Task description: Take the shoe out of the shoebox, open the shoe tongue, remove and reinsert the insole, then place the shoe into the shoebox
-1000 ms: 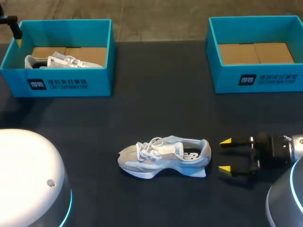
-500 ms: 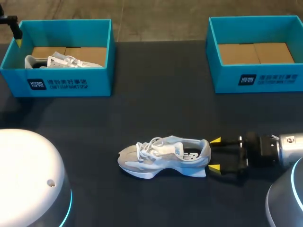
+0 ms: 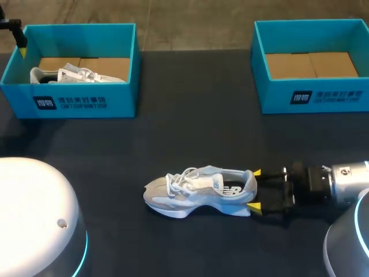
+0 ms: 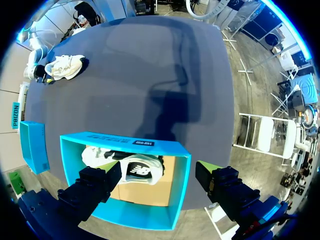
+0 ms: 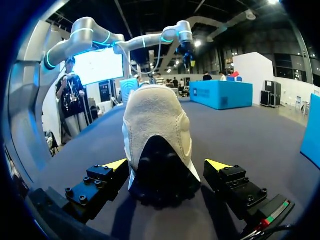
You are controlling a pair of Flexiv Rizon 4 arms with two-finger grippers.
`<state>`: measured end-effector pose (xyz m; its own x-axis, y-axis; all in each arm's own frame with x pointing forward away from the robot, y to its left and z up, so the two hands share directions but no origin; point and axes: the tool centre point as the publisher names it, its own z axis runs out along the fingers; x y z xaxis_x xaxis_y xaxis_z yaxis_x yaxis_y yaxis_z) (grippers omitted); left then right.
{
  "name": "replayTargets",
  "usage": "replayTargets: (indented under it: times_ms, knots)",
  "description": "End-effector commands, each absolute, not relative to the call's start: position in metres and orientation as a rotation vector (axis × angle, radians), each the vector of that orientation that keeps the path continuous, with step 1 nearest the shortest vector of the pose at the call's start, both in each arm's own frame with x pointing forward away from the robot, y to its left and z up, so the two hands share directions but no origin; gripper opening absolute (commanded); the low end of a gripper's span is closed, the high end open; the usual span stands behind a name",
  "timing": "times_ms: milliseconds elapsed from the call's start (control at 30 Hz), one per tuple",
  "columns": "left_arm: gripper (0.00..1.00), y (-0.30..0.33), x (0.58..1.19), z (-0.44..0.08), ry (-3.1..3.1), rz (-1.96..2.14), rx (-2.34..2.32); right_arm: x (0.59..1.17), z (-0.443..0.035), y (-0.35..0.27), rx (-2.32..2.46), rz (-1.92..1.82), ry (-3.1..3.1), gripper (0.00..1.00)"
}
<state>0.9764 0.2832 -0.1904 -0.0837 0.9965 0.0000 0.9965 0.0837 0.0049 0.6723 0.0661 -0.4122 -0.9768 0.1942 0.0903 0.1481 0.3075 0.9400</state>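
Observation:
A light grey sneaker (image 3: 199,190) lies on its sole in the middle of the dark table, toe to the left. My right gripper (image 3: 254,190) is at its heel, open, with one yellow tip on each side of the heel. In the right wrist view the heel (image 5: 156,130) sits between the fingers (image 5: 102,182) of the right gripper (image 5: 165,172), with a small gap on both sides. My left gripper (image 4: 160,187) hangs open above the left shoebox (image 4: 125,145), which holds a second sneaker (image 4: 130,167). In the head view the left gripper (image 3: 22,43) is at that box's far left corner.
The left blue shoebox (image 3: 69,101) with its sneaker (image 3: 75,74) stands at the back left. A second blue shoebox (image 3: 314,98) stands at the back right and shows only its cardboard bottom. White arm bases (image 3: 34,219) fill the near corners.
My right gripper has moved left along the table to the sneaker's heel, and its open fingertips now flank it. The left arm and the sneaker have not moved.

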Motion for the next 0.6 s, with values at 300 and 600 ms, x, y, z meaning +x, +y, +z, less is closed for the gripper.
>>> replayTargets:
  times_ms: [300,600]
  knots:
    - [1.00,0.283,0.976,-0.190,2.310,0.009,2.125,0.675,-0.415,0.078,0.291,1.808,2.495,1.00]
    - [1.00,0.283,0.976,-0.190,2.310,0.009,2.125,0.675,-0.415,0.086,0.266,1.809,2.506,1.00]
